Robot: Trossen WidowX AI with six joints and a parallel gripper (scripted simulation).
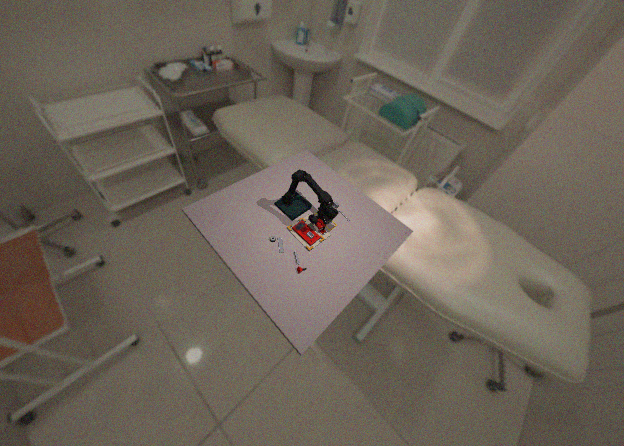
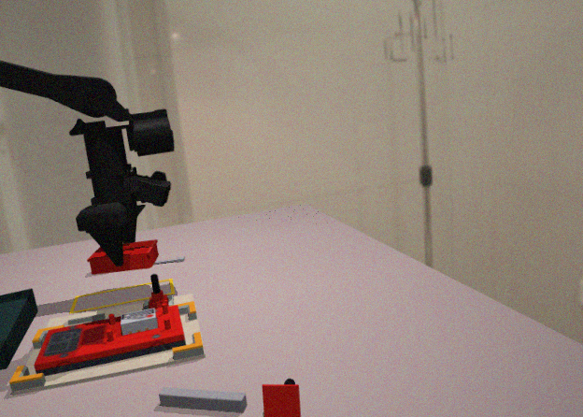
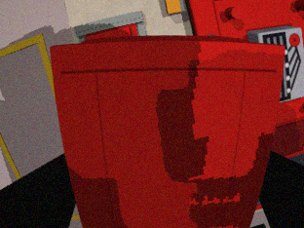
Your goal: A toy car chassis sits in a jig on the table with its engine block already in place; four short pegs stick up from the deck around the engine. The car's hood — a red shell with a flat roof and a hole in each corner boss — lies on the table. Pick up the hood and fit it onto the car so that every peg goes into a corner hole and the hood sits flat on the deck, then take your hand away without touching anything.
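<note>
Gripper [image 2: 118, 257] clamped on red hood [image 2: 136, 256], carried in air above table [image 2: 358, 290]. Chassis [image 2: 107, 339] in jig [image 2: 188, 349] lies below and nearer exterior camera, long axis crosswise in that view. Engine block [image 2: 137, 321] and black upright post [image 2: 154, 282] beside drop path; open room elsewhere.
</note>
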